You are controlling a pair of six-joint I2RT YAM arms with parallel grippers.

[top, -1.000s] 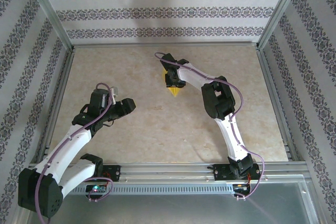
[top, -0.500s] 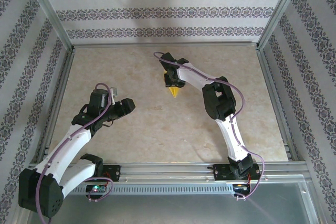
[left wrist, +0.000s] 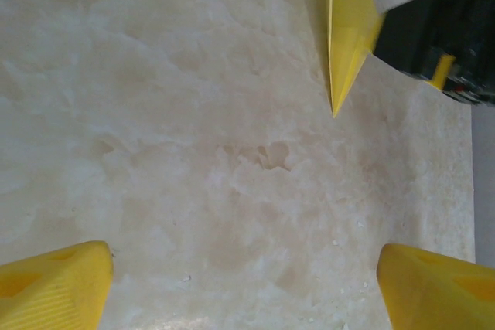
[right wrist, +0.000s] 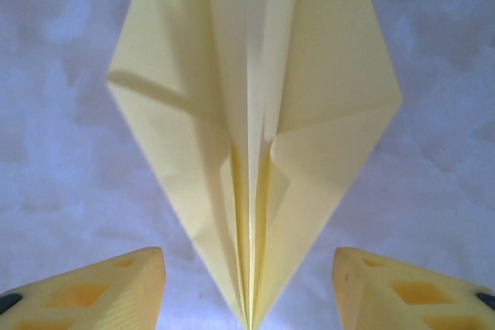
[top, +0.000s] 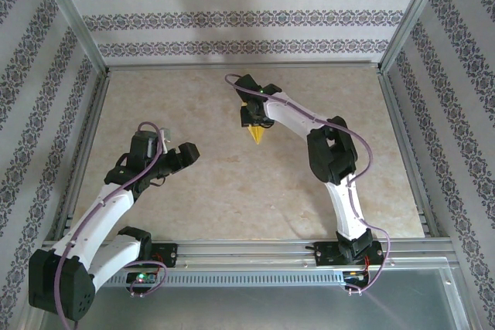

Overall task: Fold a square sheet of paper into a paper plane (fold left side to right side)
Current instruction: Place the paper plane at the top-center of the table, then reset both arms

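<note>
A: So where's the paper plane [top: 256,136]?
B: Upper middle of the top view, on the table [top: 193,191], its tip between the right gripper [right wrist: 249,287]'s spread fingers, unpinched.
A: Left gripper [left wrist: 244,287]?
B: Spread too, well apart.

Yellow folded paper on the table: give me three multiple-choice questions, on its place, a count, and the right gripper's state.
1. On the beige table, the yellow pointed folded paper lies: A beside the left gripper; B at the right gripper; C at the near edge.
2. Yellow papers there: A one; B two; C three.
3. Right gripper's fingers: A clamped on paper; B shut, empty; C apart, flanking the tip.
Answers: B, top view shows it under that gripper; A, one sheet visible; C, gaps show beside both fingers.
</note>
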